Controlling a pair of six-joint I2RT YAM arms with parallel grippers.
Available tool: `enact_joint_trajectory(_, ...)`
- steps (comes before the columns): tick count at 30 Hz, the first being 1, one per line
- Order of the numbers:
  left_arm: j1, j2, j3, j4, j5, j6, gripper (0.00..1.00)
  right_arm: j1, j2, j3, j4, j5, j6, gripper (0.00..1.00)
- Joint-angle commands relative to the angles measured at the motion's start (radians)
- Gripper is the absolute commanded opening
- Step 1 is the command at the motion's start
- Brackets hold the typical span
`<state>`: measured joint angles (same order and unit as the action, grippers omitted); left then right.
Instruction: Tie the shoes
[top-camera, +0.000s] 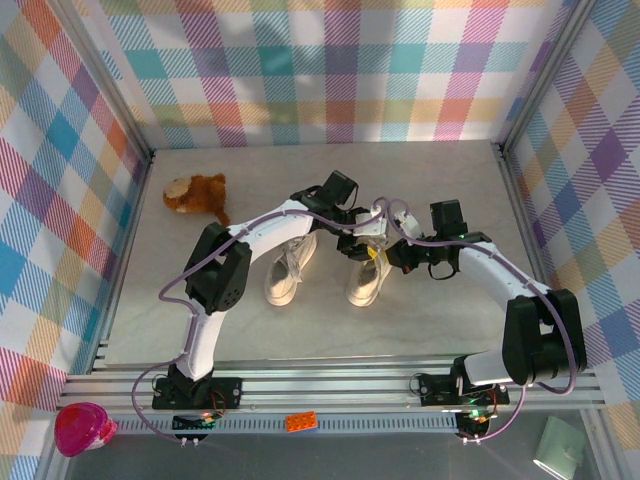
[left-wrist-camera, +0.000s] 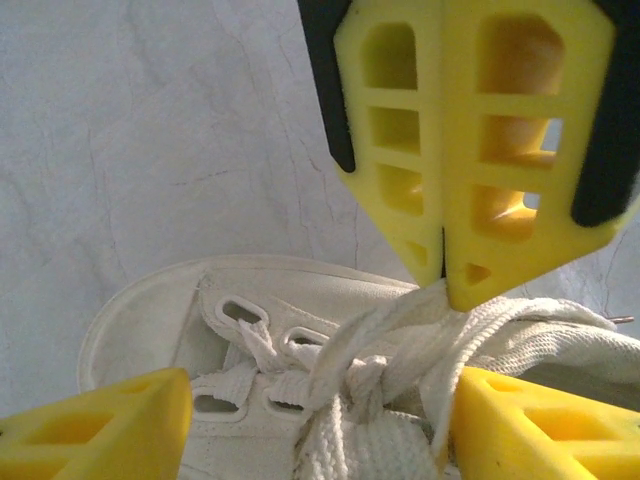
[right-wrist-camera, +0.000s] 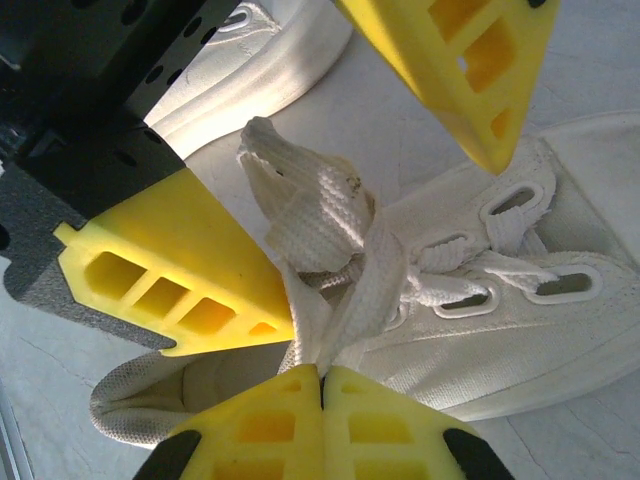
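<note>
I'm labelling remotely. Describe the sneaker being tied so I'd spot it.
Find the marbled table, then the cream pair between the arms. It is the right sneaker, its lace pinched by the right gripper; the left sneaker lies partly under the left arm.

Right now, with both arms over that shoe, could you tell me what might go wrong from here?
The right jaws are shut on a lace; a hard pull could drag the shoe instead of tightening the knot.
The left jaws stand open around that knot, close to the right ones; closing might clash or catch the wrong strand.
</note>
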<state>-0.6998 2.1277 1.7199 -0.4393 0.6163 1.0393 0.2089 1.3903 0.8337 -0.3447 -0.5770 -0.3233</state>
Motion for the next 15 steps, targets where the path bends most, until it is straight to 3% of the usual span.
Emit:
enact_joint_trajectory(1,-0.009,0.022,0.036,0.028,0.014,-0.022,0.67,0.007,-0.028,0.008,-0.017,-0.029,-0.025,0.00)
enact_joint_trajectory(10,-0.009,0.043,0.075,-0.007,0.011,-0.037,0.64,0.011,-0.037,0.009,-0.014,-0.030,-0.034,0.00)
enact_joint_trajectory(15,-0.009,0.050,0.083,-0.010,0.008,-0.047,0.57,0.012,-0.033,0.012,-0.020,-0.030,-0.037,0.00)
